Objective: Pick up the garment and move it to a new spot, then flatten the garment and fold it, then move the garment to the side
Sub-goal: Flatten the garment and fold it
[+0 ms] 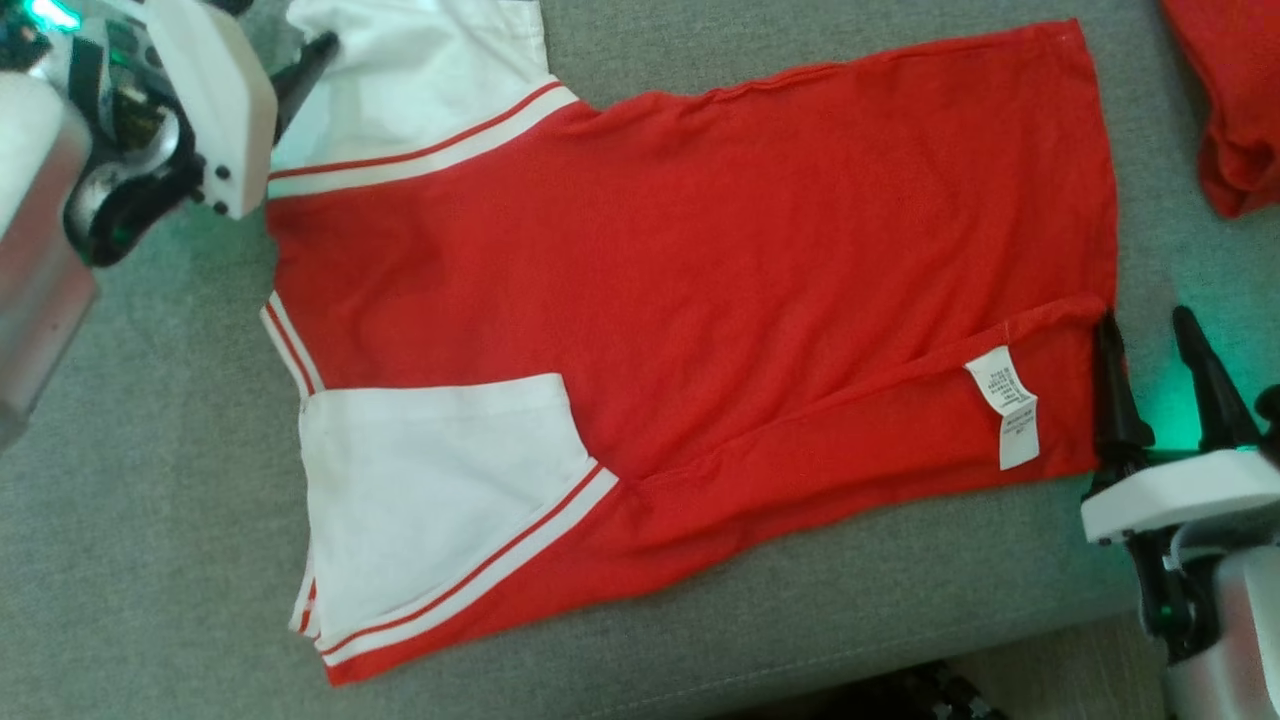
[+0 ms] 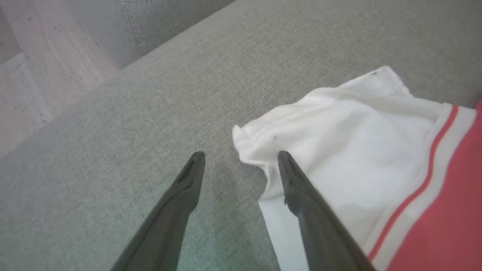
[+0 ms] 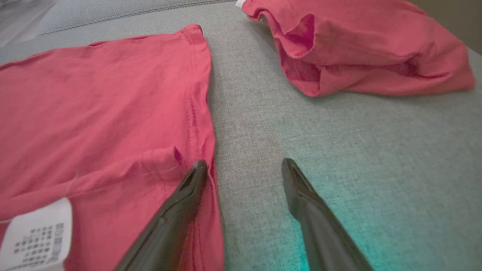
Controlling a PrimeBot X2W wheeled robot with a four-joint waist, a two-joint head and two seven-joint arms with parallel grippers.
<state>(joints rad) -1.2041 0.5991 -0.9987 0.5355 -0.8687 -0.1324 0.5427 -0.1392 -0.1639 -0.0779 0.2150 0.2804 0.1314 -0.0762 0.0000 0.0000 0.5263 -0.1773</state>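
The garment (image 1: 690,270), red with white sleeves trimmed in red and white stripes, lay spread flat across the grey upholstered surface (image 1: 150,480), with its sleeves toward the robot's left and its hem toward the right.

The left end effector (image 2: 241,160) stood spread wide at the far white sleeve (image 2: 339,143). In the left wrist view, one finger (image 2: 301,192) overlapped the crumpled end of that sleeve, and the other lay over bare grey fabric just beside it. Whether either finger touched the cloth could not be told. The near white sleeve (image 1: 440,500) lay folded in over the red body, well apart from both end effectors.

The right end effector (image 1: 1148,330) was also spread wide and held nothing. It sat at the garment's hem, just beside the white care label (image 1: 1005,405). In the right wrist view, one finger (image 3: 180,203) lay along the hem edge over the red cloth, and the other stood over the bare surface, where a green glow fell.

A second red garment (image 3: 361,52) lay crumpled farther along the surface, apart from the first. Pale wooden floor (image 2: 34,75) showed beyond the edge of the surface.
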